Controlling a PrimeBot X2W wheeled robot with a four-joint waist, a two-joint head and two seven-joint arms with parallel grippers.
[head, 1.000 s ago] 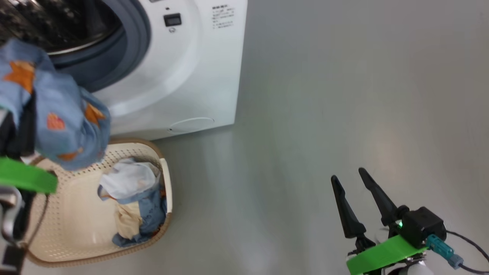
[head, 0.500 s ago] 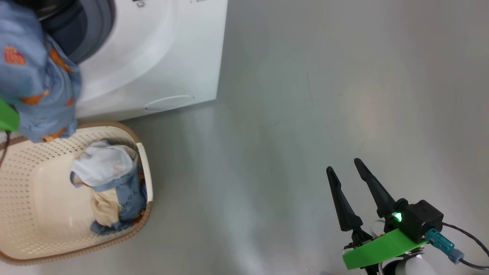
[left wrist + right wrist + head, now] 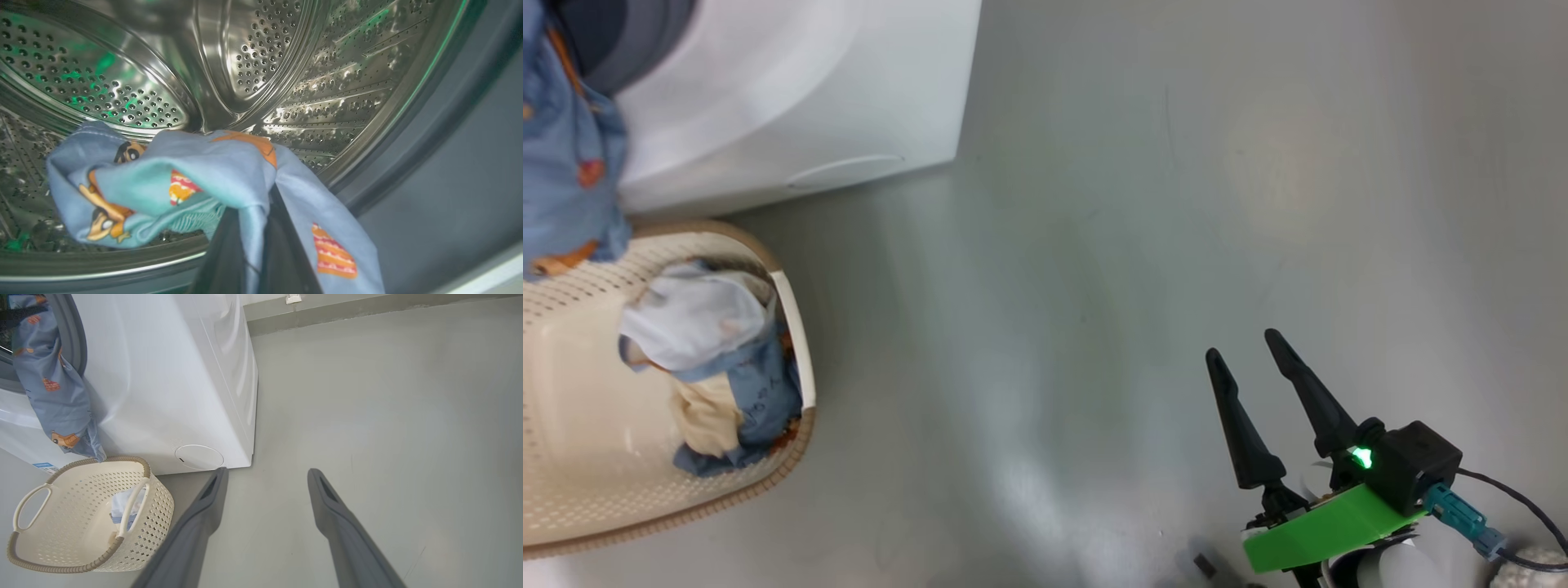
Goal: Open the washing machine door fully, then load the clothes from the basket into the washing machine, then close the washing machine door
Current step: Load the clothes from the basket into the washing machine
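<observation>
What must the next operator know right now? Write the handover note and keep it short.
Left gripper: shut on a blue garment at the mouth of the drum. Part of the cloth hangs outside, down the front of the washing machine.
Right gripper: open and empty, over the floor.
Basket: on the floor in front of the machine, with white, cream and blue clothes in it.
Done: the machine stands open and one garment is lifted to the drum.
Left: release it inside, load the rest, close the door.
</observation>
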